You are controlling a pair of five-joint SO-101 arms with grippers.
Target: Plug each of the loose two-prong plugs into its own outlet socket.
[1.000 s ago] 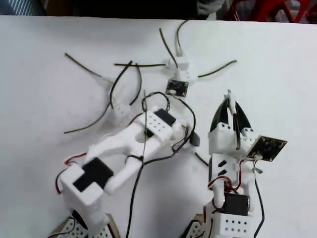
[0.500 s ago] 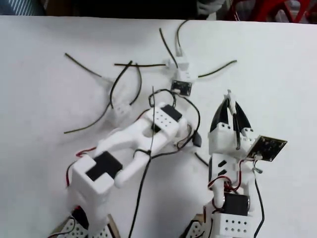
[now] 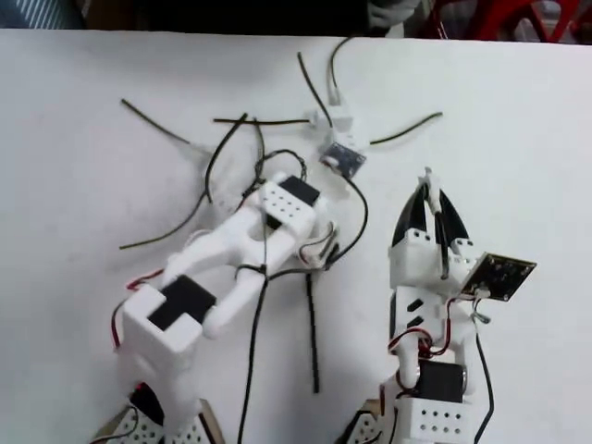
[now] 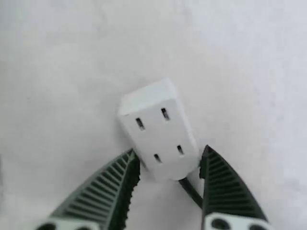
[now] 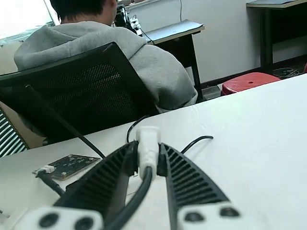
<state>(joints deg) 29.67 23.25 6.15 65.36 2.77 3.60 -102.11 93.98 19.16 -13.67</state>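
A white outlet socket block [image 4: 156,127] with two pairs of slots lies on the white table. My left gripper [image 4: 167,160] is shut on its cord end, one finger against each side. From above, the left arm [image 3: 277,217] covers that block, and its black cord [image 3: 313,328] trails toward the table's front. My right gripper [image 3: 430,196] stands to the right, shut on a white two-prong plug [image 5: 147,141] held upright, with the plug's black cord running down between the fingers [image 5: 115,167]. Another white socket piece [image 3: 335,120] with cords lies farther back.
A small white plug [image 3: 222,202] with thin black cords [image 3: 157,122] lies left of the left arm. More cords fan out around the back socket piece. A person sits in a black chair [image 5: 72,91] beyond the table's far edge. The table's right side is open.
The left arm's wrist has shifted left and slightly back. The black cord that lay between the two arms now stretches straight toward the front edge. The right arm has not moved.
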